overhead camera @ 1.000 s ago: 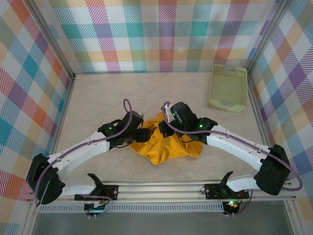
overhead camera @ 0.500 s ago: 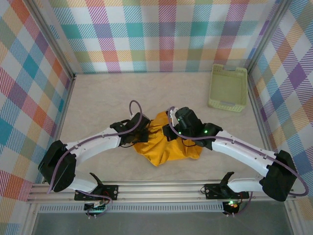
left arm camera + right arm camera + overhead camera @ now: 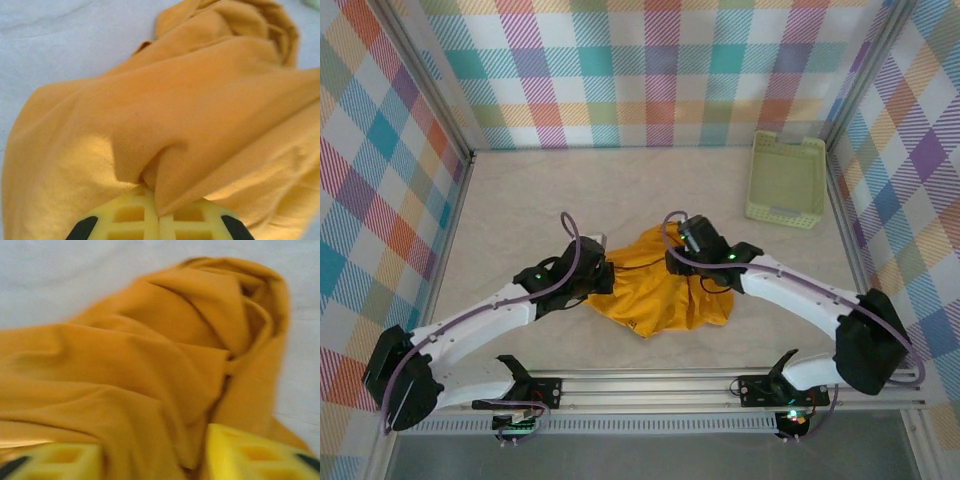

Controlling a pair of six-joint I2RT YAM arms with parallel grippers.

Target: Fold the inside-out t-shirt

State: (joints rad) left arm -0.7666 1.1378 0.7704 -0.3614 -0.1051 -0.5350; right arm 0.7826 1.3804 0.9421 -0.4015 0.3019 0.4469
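Table: we see a pale table [image 3: 520,200] bare over most of its surface, closed in by plaid walls [image 3: 660,70] on three sides.
Arms: the left arm [image 3: 490,315] and the right arm [image 3: 800,295] both reach inward from the near corners, and their wrists meet over the middle of the table.
T-shirt: the inside-out t-shirt [image 3: 655,295] lies as a crumpled mustard heap near the centre of the table, between the two wrists and a little toward the near edge. We cannot see a print or a tag in its folds.
Basket: a pale green basket [image 3: 786,180] sits at the far right of the table, well apart from the t-shirt.
Left gripper: in the left wrist view, the left gripper [image 3: 159,212] has its yellow fingers [image 3: 130,215] pressed together with a ridge of the t-shirt pinched between them. The cloth rises from that pinch in a taut fold.
Right gripper: in the right wrist view, the right gripper [image 3: 152,460] has its yellow fingers [image 3: 240,455] standing apart. A slack fold of the t-shirt lies in the gap, and we see no clamp on it.
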